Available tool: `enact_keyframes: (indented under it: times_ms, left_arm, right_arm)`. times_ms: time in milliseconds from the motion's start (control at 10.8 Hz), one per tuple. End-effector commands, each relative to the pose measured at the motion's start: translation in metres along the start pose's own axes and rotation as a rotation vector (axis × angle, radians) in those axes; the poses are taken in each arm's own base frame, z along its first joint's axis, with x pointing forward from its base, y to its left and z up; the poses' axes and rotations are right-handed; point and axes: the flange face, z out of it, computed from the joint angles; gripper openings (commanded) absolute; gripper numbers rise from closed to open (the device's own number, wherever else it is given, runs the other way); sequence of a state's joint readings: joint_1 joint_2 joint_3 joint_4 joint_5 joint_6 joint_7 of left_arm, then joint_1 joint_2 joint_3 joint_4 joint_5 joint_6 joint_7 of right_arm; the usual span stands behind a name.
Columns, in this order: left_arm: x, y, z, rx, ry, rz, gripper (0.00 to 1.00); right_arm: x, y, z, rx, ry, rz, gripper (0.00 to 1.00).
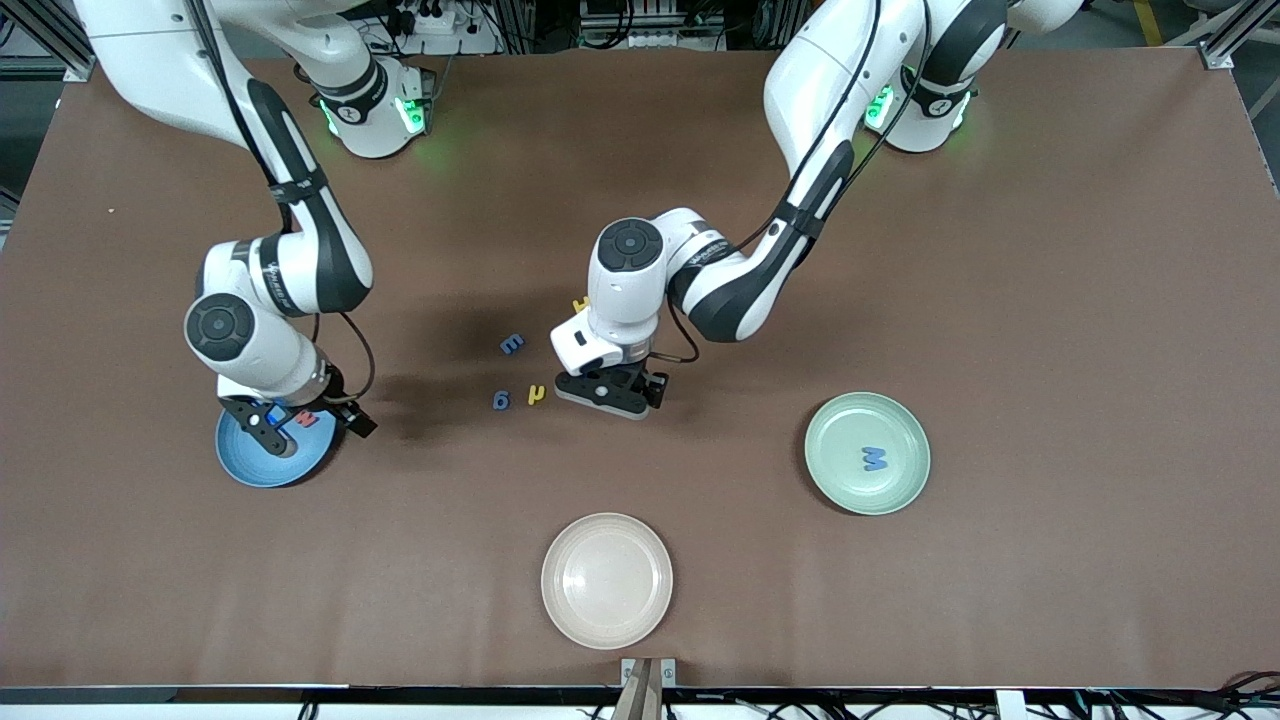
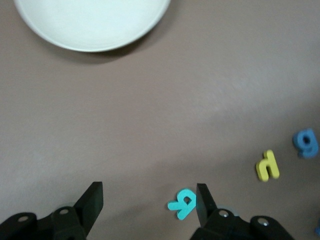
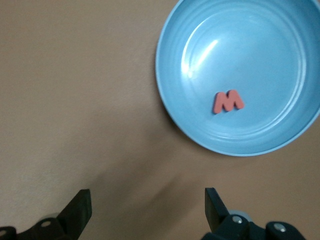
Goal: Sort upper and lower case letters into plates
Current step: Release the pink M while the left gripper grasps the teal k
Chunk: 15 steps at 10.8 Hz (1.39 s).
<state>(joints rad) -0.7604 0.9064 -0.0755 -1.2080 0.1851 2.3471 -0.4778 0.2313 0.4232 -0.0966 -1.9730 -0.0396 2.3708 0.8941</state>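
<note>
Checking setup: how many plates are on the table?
3: blue plate toward the right arm's end, pale green plate toward the left arm's end, cream plate nearest the front camera.

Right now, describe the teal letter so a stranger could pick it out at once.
Start at the left arm's hand, low over the middle of the table. The teal letter lies on the bare brown table below its open fingers. It is the only teal piece; the loose letters beside it are a yellow letter and a blue letter.
</note>
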Motion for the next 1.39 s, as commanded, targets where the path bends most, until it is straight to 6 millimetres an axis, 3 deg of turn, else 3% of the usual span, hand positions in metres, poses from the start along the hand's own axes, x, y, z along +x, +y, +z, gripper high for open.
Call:
enact_keyframes:
  times_ms: [0, 186, 371, 464, 557, 1299]
  left_arm:
    - [-0.006, 0.014, 0.020, 0.005, 0.023, 0.271, 0.80]
    - [-0.018, 0.025, 0.044, -0.010, 0.028, 0.365, 0.80]
    - [-0.023, 0.026, 0.056, -0.016, 0.035, 0.460, 0.79]
    - [-0.024, 0.025, 0.059, -0.015, 0.034, 0.486, 0.74]
    - [-0.024, 0.026, 0.060, -0.019, 0.036, 0.488, 0.62]
    - [-0.037, 0.049, 0.060, -0.037, 0.027, 0.481, 0.63]
  right_arm:
    - [0.028, 0.013, 0.011, -0.008, -0.018, 0.047, 1.00]
    - [0.063, 0.029, 0.018, -0.005, -0.011, 0.062, 1.00]
    - [0.078, 0.027, 0.023, -0.002, -0.001, 0.062, 1.00]
    - [0.079, 0.027, 0.022, -0.001, 0.000, 0.062, 1.00]
    - [0.079, 0.028, 0.023, -0.002, 0.000, 0.064, 1.00]
    - [0.078, 0.028, 0.023, -0.003, -0.001, 0.054, 1.00]
